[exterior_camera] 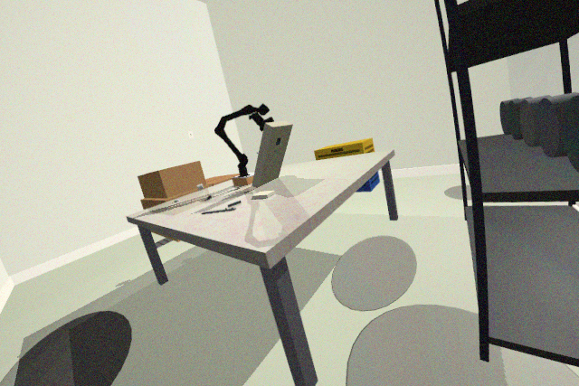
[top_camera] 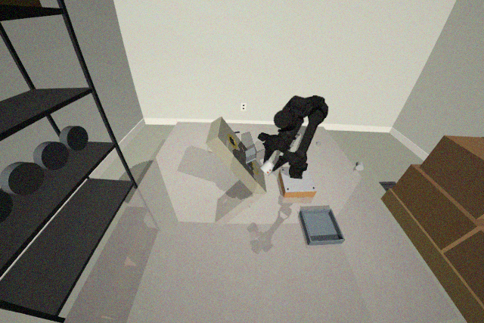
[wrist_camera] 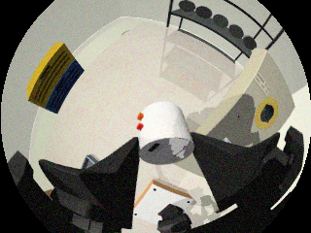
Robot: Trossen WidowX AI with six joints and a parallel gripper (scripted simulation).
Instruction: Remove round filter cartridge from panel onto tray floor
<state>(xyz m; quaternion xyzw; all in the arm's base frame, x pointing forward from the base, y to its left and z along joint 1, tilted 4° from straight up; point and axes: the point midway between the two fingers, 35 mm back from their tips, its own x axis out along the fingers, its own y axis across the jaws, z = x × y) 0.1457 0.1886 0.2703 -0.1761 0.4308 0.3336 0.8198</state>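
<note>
Seen nearest in the wrist view: pincer clamped on the white round filter cartridge, dark fingers pressing its two sides, two small red marks on its left flank. Cartridge out of the service panel and carried in the air, apart from the yellow-ringed round socket on the panel face. From the top view, cartridge hanging just beside the lower end of the beige panel and close to the arm's orange-sided base block. Grey tray lying on the desk towards its near edge, well apart from the cartridge. Farther off, yellow box at a far desk corner, and a black shelf rack with dark cylinders beyond the desk.
</note>
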